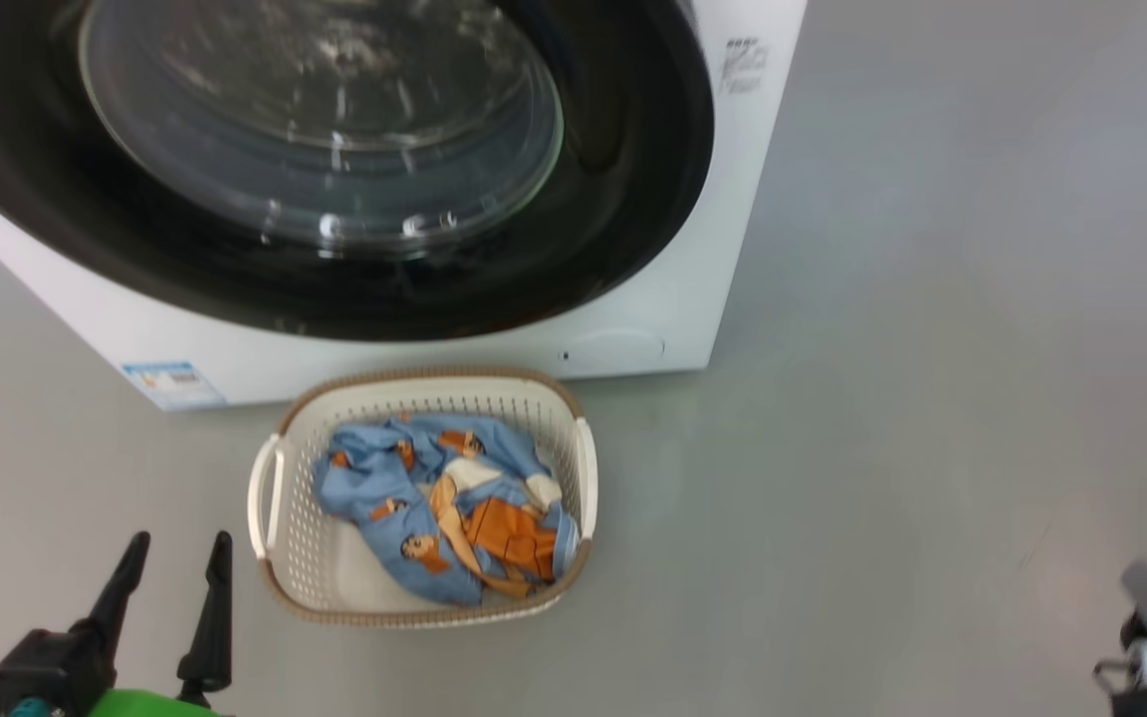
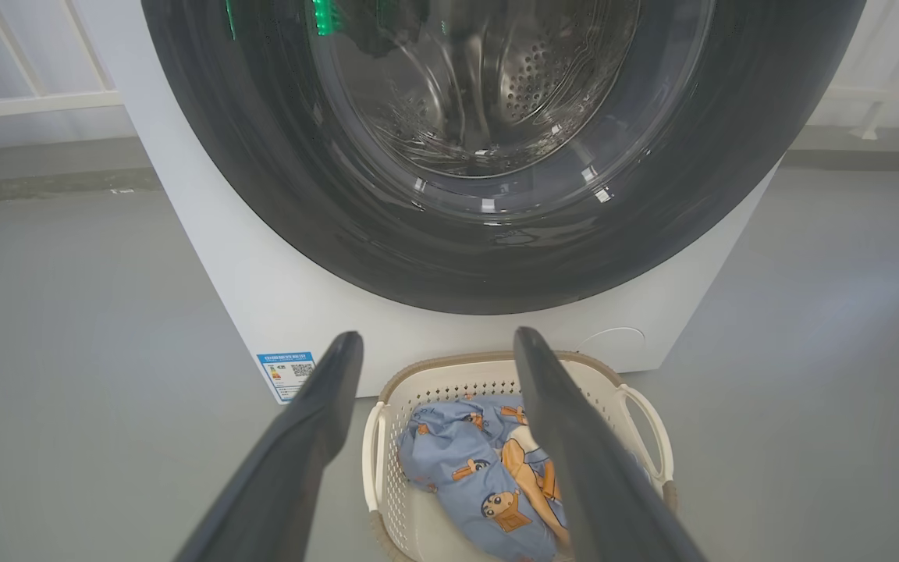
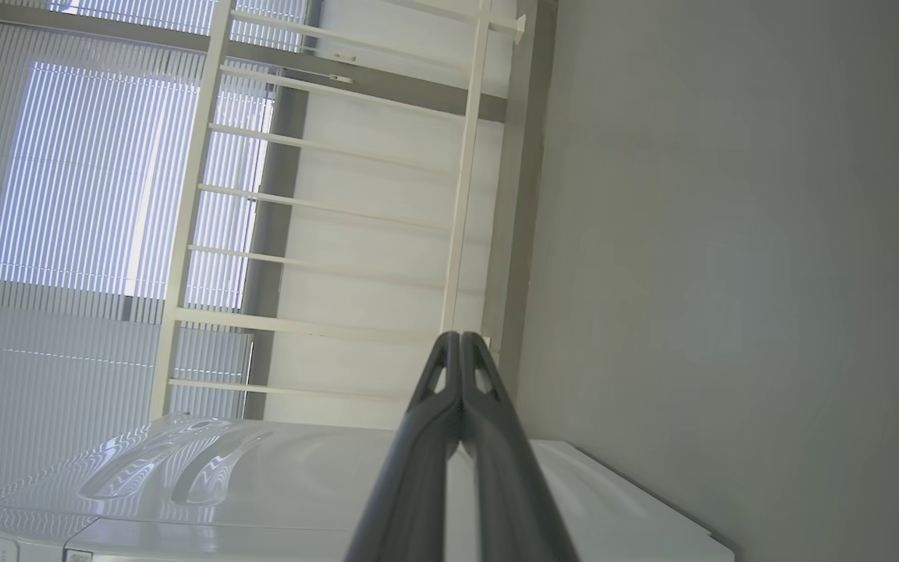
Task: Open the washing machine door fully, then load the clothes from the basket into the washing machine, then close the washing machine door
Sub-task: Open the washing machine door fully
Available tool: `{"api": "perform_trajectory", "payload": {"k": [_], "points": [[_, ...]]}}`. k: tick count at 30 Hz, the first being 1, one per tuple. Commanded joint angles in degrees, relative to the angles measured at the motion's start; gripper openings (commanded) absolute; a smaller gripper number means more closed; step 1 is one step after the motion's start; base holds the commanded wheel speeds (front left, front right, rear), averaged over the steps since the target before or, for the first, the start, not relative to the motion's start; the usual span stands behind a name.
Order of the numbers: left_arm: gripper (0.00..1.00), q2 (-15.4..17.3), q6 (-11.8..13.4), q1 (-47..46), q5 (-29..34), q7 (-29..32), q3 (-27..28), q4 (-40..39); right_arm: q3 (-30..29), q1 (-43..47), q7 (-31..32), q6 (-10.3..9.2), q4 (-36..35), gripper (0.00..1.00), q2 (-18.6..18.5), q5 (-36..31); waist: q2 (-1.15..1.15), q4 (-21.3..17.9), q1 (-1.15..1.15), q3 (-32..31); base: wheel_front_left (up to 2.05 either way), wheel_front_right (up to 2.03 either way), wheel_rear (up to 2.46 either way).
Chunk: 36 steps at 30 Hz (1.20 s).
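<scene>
At lower left the left pincer (image 1: pixel 178 548) hangs parted and empty, near the basket (image 1: pixel 434 377) at bottom centre with the clothes (image 1: pixel 439 508) inside. The right pincer (image 3: pixel 459 343) is pinched closed on nothing. Across the top, the washing machine door (image 1: pixel 633 179) looks closed, so opening comes first: a pincer must catch its edge and swing it wide

Laundry corner, home-like: white washing machine (image 1: pixel 673 299), basket (image 1: pixel 454 406) on grey floor (image 1: pixel 932 398), window blinds (image 3: pixel 67 172).

The head view looks down on the basket (image 1: pixel 434 377) and washing machine (image 1: pixel 678 299); the left wrist view shares both from low; the right faces a railing (image 3: pixel 325 204), rolled sideways.
</scene>
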Motion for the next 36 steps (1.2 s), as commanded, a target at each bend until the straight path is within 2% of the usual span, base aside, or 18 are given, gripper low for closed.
{"api": "perform_trajectory", "payload": {"k": [1,5,12,26,36], "points": [[1.00,1.94,-0.08,-2.28,-0.77,-0.60,2.04,-1.71,2.12,-3.21,1.52,-0.06,-2.90,0.00,-1.52,2.63,0.00,0.89,0.00,4.14,0.00,0.00,0.00],[1.00,3.04,-0.08,-3.72,-1.54,-0.60,1.94,-2.71,3.21,-5.27,4.56,-0.06,-5.44,0.00,-2.49,6.13,0.00,1.37,0.00,7.95,0.00,0.00,0.00],[1.00,4.89,-0.08,-6.44,-2.52,-0.60,0.93,-5.19,5.06,-11.09,7.76,-0.06,-10.43,0.00,-3.99,7.78,0.00,2.11,0.00,14.45,0.00,0.00,0.00],[1.00,5.95,-0.08,-8.13,-3.01,-0.60,1.51,-5.69,11.63,-21.53,14.06,-0.06,-12.99,0.00,-7.33,7.14,0.00,2.28,0.00,20.02,0.00,0.00,0.00],[1.00,5.72,-0.08,-8.52,-2.82,-0.60,0.71,-5.80,19.33,-27.50,20.92,-0.06,-12.83,0.00,-7.03,6.65,0.00,2.60,0.00,21.94,0.00,0.00,0.00]]}}
